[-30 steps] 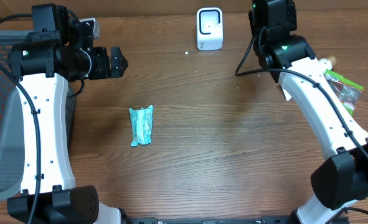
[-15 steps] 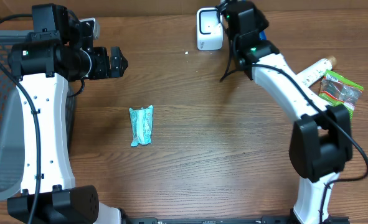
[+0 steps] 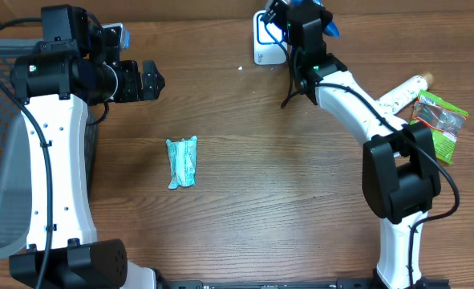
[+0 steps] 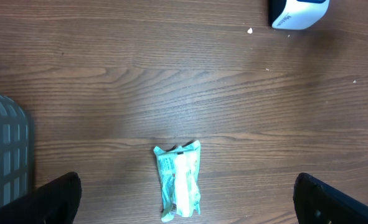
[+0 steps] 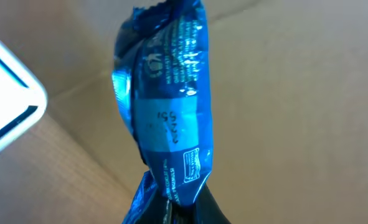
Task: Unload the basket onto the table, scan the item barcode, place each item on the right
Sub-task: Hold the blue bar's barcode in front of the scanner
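My right gripper (image 3: 294, 14) is shut on a blue foil packet (image 5: 168, 112) and holds it up at the table's far edge. The packet sits right beside the white scanner (image 3: 262, 40), whose edge (image 5: 9, 93) shows at the left of the right wrist view. White print on the packet faces the wrist camera; I cannot make out a barcode. A teal packet (image 3: 182, 162) lies flat on the wood at centre left. My left gripper (image 3: 158, 80) hangs open above the table, and the teal packet (image 4: 179, 180) lies below and between its dark fingertips (image 4: 56, 199).
A grey mesh basket (image 3: 0, 160) stands off the table's left side, also seen in the left wrist view (image 4: 3, 155). A white tube (image 3: 401, 92) and a green packet (image 3: 437, 116) lie at the right edge. Brown cardboard (image 5: 296, 93) fills the background behind the blue packet.
The right arm has swung left from the back right to the scanner, bringing the blue packet with it. The left arm and the teal packet have not moved.
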{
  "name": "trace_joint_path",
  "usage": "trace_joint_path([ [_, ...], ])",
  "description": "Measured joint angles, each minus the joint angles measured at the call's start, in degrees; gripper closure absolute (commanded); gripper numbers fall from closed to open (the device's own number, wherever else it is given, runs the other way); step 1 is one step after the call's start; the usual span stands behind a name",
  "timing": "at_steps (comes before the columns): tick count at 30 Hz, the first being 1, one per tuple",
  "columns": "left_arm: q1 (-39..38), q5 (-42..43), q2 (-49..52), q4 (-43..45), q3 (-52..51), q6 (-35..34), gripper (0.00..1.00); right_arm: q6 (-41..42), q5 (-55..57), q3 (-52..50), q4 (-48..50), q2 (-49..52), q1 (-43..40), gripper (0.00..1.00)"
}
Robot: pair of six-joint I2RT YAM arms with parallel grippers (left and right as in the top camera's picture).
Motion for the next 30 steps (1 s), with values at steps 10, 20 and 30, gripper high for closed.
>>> trace_joint_path([
  [10, 0.0, 0.02, 0.0, 0.0, 0.0, 0.0, 0.0, -4.13, -0.26, 0.02, 7.23, 7.28, 3.52, 0.96],
  [20, 0.0, 0.02, 0.0, 0.0, 0.0, 0.0, 0.0, -4.68, 2.27, 0.0, 9.81, 11.1, 3.54, 0.96],
  [30, 0.0, 0.02, 0.0, 0.0, 0.0, 0.0, 0.0, -4.79, 2.47, 0.0, 10.84, 11.1, 3.54, 0.96],
])
